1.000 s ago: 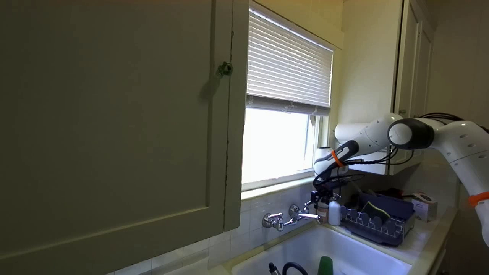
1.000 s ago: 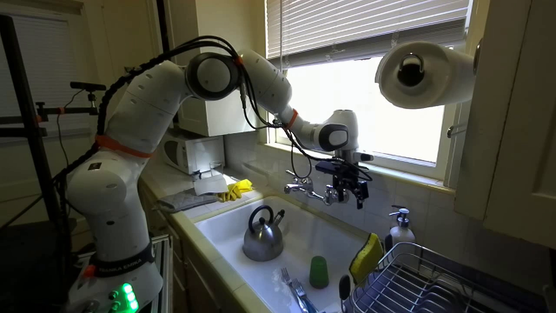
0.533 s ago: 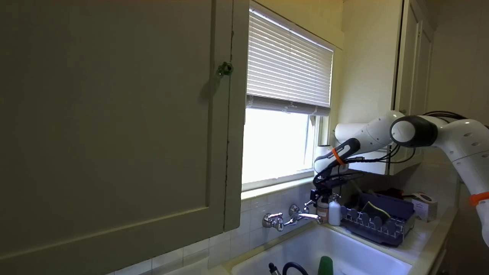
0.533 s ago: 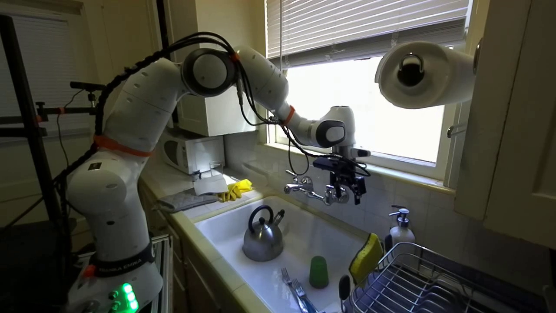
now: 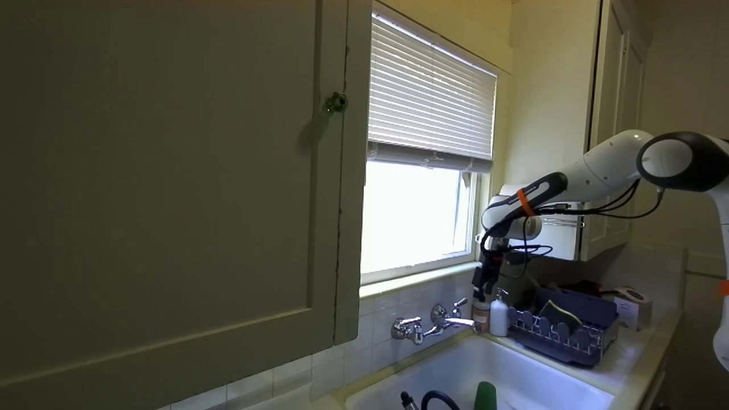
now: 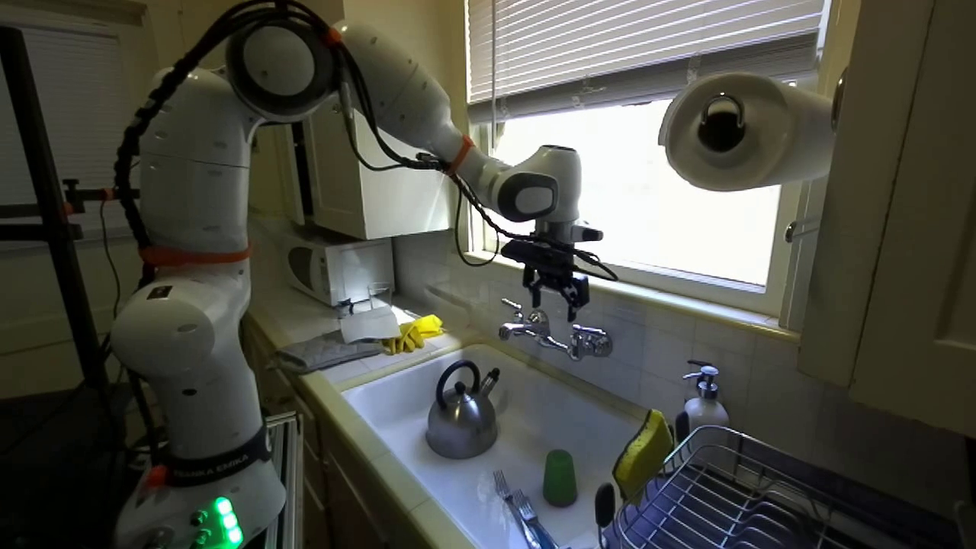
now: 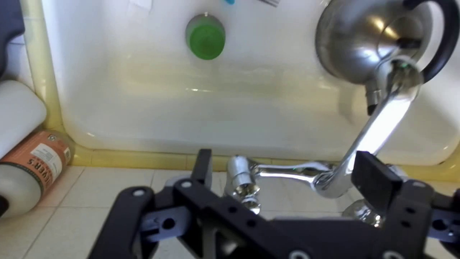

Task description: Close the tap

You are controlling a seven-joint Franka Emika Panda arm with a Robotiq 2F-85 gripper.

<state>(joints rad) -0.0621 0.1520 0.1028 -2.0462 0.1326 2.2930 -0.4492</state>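
The sink [image 7: 215,124] has a broad bare stretch along its yellow tiled edge [image 7: 143,159]; the gripper [image 6: 554,310], jaws wide apart and holding nothing, hangs above the wall-mounted chrome tap [image 7: 370,144], clear of it; only the wrist view makes lettering on the orange-labelled bottle [image 7: 36,169] readable
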